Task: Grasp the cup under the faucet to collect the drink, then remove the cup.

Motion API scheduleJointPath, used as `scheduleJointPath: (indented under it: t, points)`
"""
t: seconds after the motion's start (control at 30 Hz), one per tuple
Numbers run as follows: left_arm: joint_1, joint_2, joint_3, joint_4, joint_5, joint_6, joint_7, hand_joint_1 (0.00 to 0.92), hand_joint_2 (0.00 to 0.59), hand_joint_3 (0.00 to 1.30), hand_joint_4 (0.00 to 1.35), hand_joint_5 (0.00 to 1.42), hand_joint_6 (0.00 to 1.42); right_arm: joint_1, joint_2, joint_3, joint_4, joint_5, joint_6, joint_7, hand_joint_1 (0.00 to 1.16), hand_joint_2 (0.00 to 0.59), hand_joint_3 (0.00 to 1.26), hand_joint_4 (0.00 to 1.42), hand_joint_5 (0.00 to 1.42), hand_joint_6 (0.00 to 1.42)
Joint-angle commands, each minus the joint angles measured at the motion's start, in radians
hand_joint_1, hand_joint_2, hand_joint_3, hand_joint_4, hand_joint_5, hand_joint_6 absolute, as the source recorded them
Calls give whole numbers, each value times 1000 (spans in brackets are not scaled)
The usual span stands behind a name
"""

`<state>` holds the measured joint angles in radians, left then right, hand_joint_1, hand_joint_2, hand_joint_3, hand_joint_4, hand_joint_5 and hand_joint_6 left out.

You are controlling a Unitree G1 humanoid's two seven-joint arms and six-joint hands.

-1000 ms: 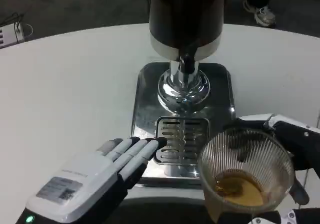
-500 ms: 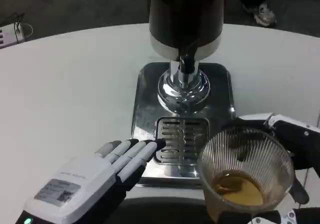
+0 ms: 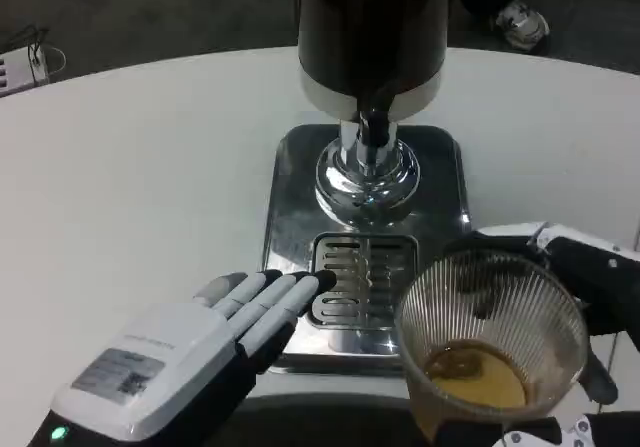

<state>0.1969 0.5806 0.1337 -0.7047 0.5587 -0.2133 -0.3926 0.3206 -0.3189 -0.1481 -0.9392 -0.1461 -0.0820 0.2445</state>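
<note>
A clear ribbed cup with amber drink in its bottom is held by my right hand at the lower right, off to the right of the drip grate. The dark dispenser stands at the top centre with its black faucet above the chrome base. My left hand hovers open above the table at the lower left, fingertips overlapping the left edge of the grate in the view and holding nothing.
The steel drip tray sits in the middle of the round white table. A person's shoe shows on the floor at the top right, and a small device with cables at the far left.
The cup and my right hand have barely moved. My left hand has barely moved. The shoe at the back has moved.
</note>
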Motion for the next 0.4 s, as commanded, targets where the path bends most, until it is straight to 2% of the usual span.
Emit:
scheduleJointPath:
  t: [0.03, 0.4]
  points:
    - [7, 12, -1, 8, -6, -2, -18, 0, 70, 0, 0, 0, 0, -11, 9, -3, -19, 6, -17, -5, 943, 240, 1109, 1365, 1424, 1424]
    - [8, 7, -2, 11, 0, -5, -15, 0, 70, 0, 0, 0, 0, -23, 8, 2, -14, 4, -10, -3, 937, 240, 1109, 1365, 1424, 1424]
